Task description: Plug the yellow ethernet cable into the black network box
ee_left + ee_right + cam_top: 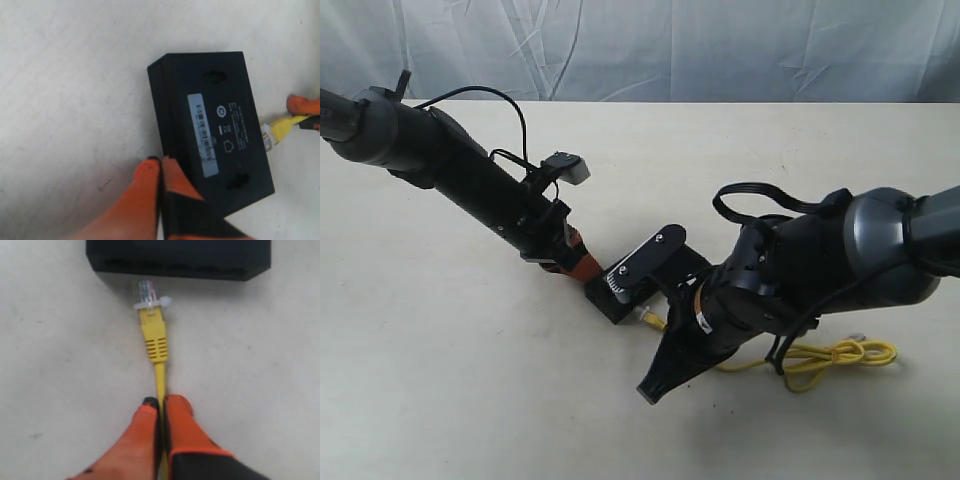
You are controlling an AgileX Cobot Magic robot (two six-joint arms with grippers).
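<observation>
Yellow cable (154,335) clamped in right tool (161,410), just behind plug (146,292); plug tip just short of box (180,257) port face, not seated. Left tool (160,172), fingers together, touches box at its 10 o'clock in exterior view. Insertion step; next: align, push straight.

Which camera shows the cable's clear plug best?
The right wrist view: the plug is big and sharp, close to the black network box. The left wrist view shows it small and blurry; the exterior view, a tiny speck.
</observation>
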